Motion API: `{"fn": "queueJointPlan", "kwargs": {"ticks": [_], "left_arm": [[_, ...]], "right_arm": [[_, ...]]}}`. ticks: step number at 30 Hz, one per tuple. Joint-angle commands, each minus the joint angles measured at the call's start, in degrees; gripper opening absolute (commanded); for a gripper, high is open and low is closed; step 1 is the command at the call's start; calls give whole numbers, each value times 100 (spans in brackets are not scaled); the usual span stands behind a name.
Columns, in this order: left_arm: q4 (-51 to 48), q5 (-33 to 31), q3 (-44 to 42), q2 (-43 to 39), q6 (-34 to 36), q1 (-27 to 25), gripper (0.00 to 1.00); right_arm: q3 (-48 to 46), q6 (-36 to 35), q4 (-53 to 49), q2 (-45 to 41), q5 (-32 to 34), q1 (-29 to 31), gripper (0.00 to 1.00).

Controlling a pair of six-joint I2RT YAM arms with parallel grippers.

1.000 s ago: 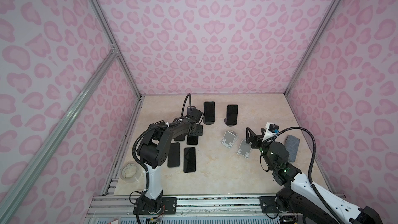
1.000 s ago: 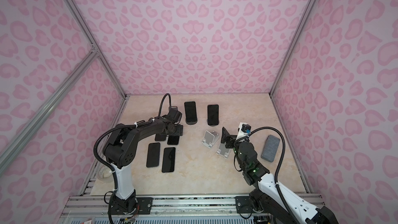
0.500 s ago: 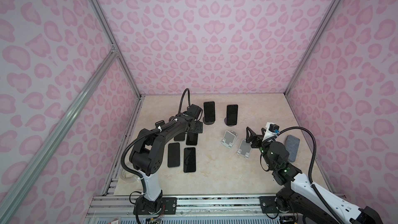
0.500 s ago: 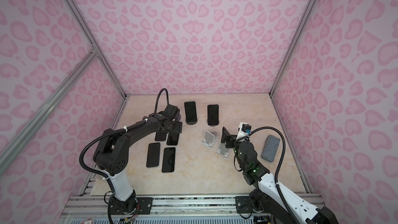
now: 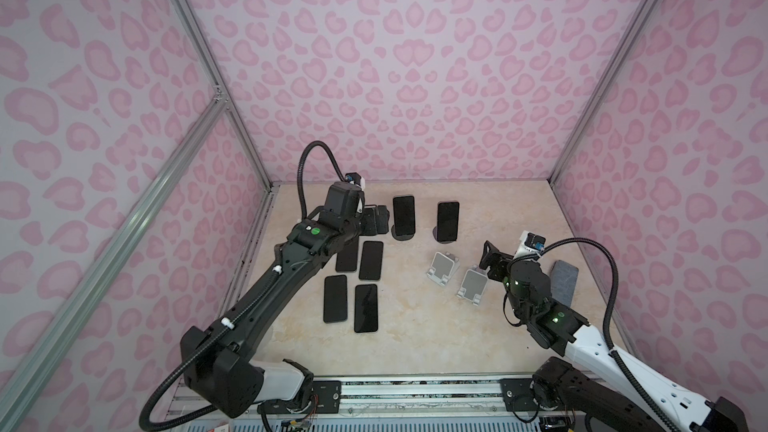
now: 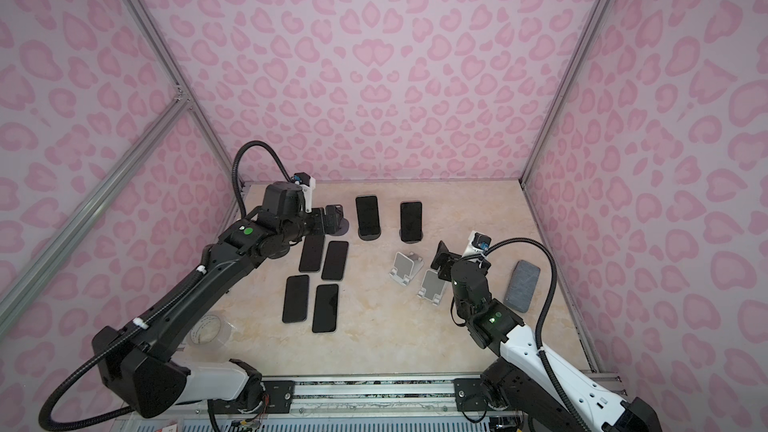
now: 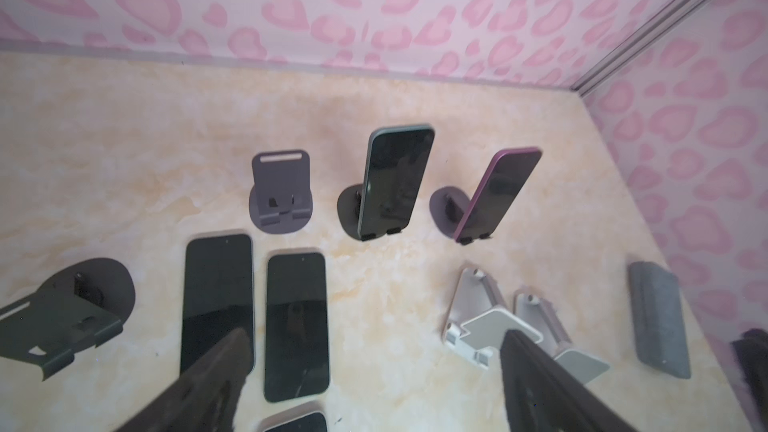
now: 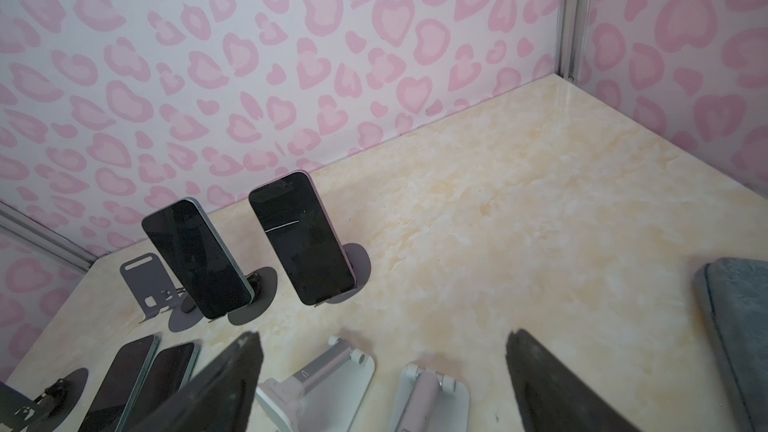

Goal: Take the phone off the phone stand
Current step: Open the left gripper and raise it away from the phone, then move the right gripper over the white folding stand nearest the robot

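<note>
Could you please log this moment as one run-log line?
left gripper: open, empty | right gripper: open, empty | teal phone: on stand | purple phone: on stand

Marbled beige table (image 5: 415, 351): four flat phones (image 5: 365, 308), two silver stands (image 5: 442, 268), dark round stands (image 7: 279, 193) at the back, grey case (image 5: 564, 282).

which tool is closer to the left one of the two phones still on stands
Left. The left tool is open right beside that phone, on its left. The right tool is farther off, toward the front right, by a silver stand.
</note>
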Motion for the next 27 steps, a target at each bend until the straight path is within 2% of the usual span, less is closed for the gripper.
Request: {"fn": "queueJointPlan", "kwargs": {"ticks": [1,7,12,19,26,27], "left_arm": [[253,-206,33,-272,-231,4,97],[929,-261,-1031,-913,-602,26,96],[915,-2,-1039,-1142,-585,39,96],[989,255,-1139,-1267,-628,39,96],[998,342,-1151,-1162,-622,57,96],[988,353,-1141,-1139,-613,68,96]], "right_arm": [[184,547,-1121,196,-196,38,94],[495,1014,-1668,1020,-601,371,94],[927,1357,-2444,1817,-469,589,95],[673,1586,-1766,2270,-513,588,95],[831,1292,-1618,2685,-357,535,94],[853,1293,-1626,2757,-291,522,91]]}}
